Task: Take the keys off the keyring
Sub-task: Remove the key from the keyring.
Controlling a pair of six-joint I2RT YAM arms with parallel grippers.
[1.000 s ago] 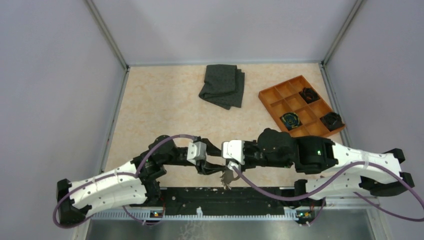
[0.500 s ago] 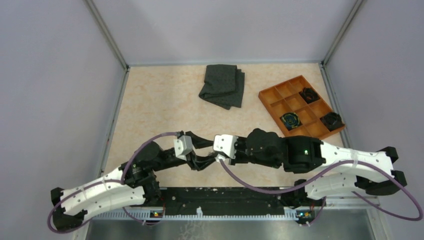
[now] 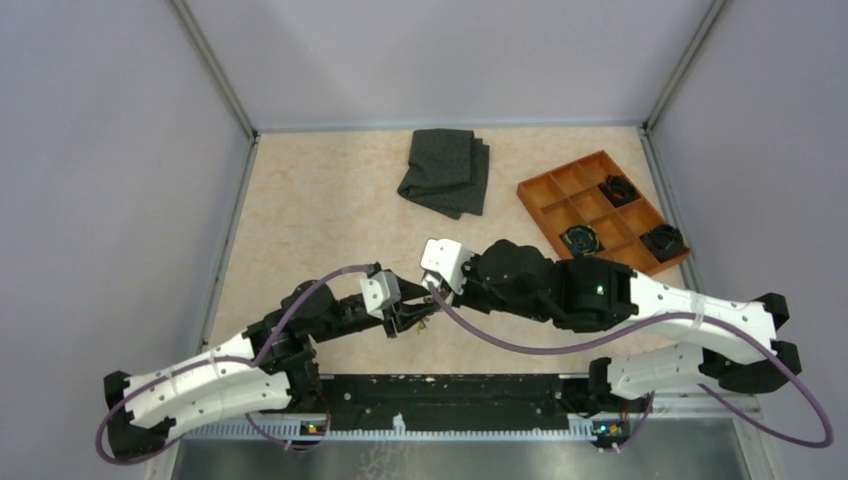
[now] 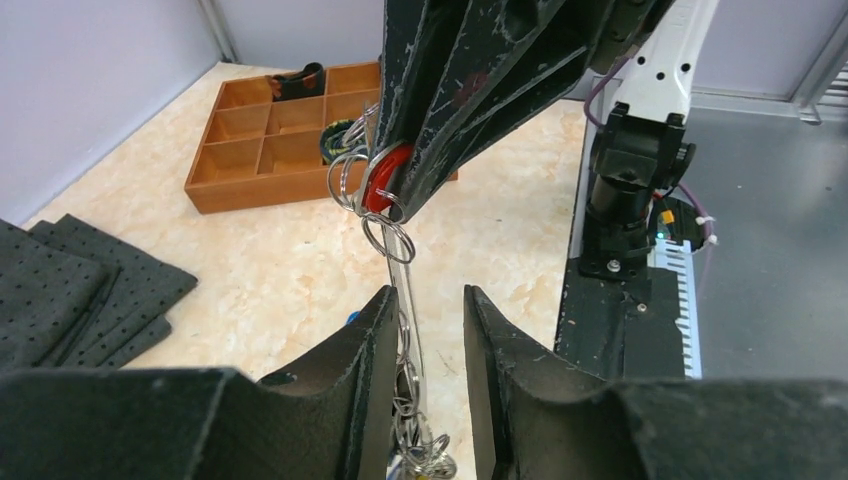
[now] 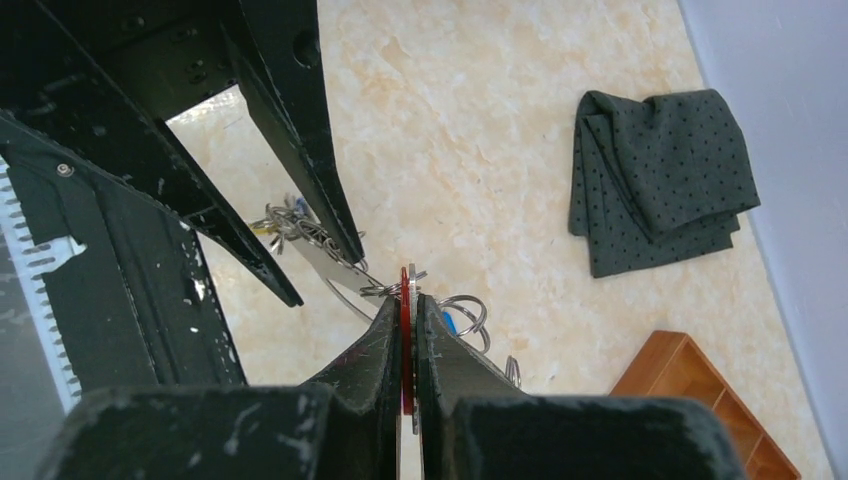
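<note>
I judge no key freed yet.
Right pincer [image 5: 408, 298] clenched on the red key [image 4: 381, 187]; left pincer [image 4: 425, 325] released, straddling the keyring [image 4: 405, 275], table [image 3: 320, 220] 6 o'clock.

A red key [image 4: 384, 182] stands on edge, clamped in the right gripper [image 5: 406, 300]. The keyring [image 4: 410, 320], a pale band with metal loops, hangs from it between the left gripper's [image 4: 428, 296] parted jaws.
</note>
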